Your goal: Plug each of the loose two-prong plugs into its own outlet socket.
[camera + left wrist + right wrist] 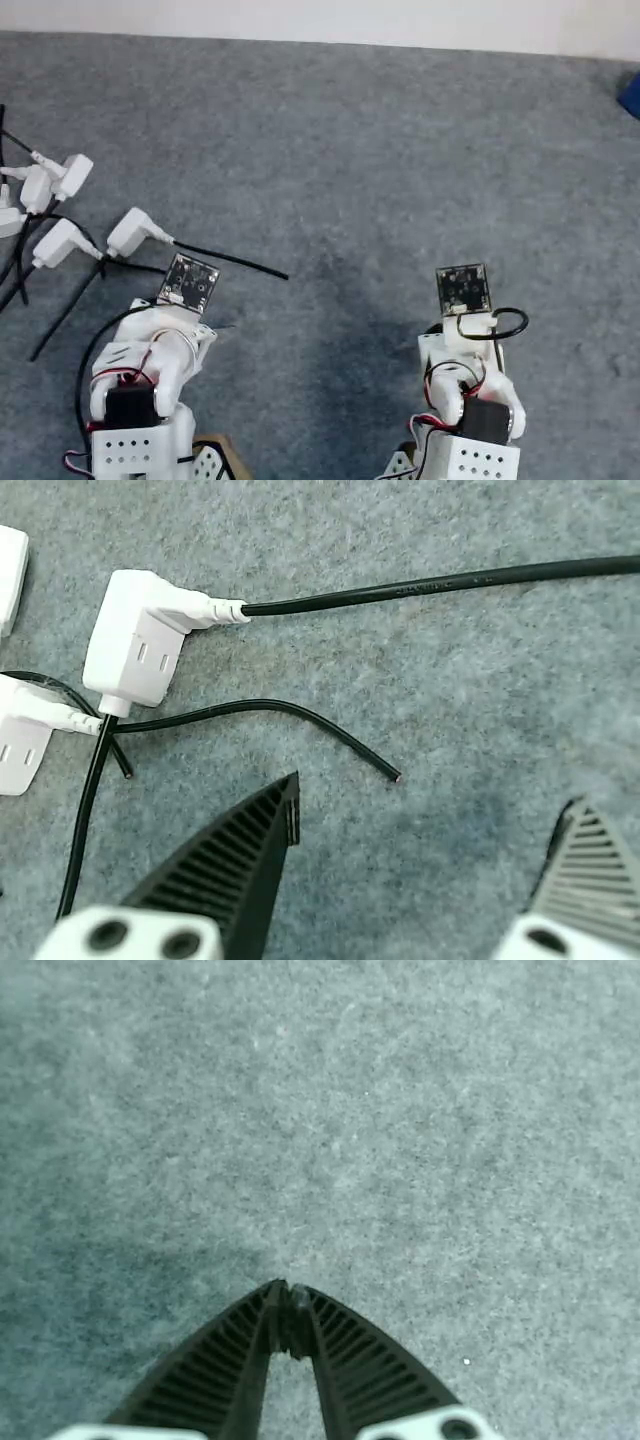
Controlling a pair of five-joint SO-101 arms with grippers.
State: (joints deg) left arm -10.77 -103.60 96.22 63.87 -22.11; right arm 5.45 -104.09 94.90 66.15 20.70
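in the high view we see a grey felt-like table cover point(400, 170) with two white arms at its near edge, the left arm point(150, 375) and the right arm point(470, 395), well apart. just beyond the left arm's wrist a white plastic socket block point(133, 232) lies flat on the cover, and a thick black cable point(230, 260) runs from it toward the middle of the table. beside it, nearer the left edge, lies a second white plastic connector point(55, 243). farther back is a cluster of white connectors point(50, 180) with thin black leads crossing one another. we cannot tell which of these are plugs and which are sockets. a blue object point(632, 95) shows at the far right edge.

in the left wrist view the left gripper point(434, 795) hangs over the cover, its jaws released and spread wide, with nothing between them. the socket block lies near, two slots facing up, apart from the fingers point(250, 850). a thin black lead point(300, 715) curves past the block and ends loose on the cover.

in the right wrist view the right gripper point(288, 1300) sits above bare grey cover, its jaws clenched tip to tip on nothing.
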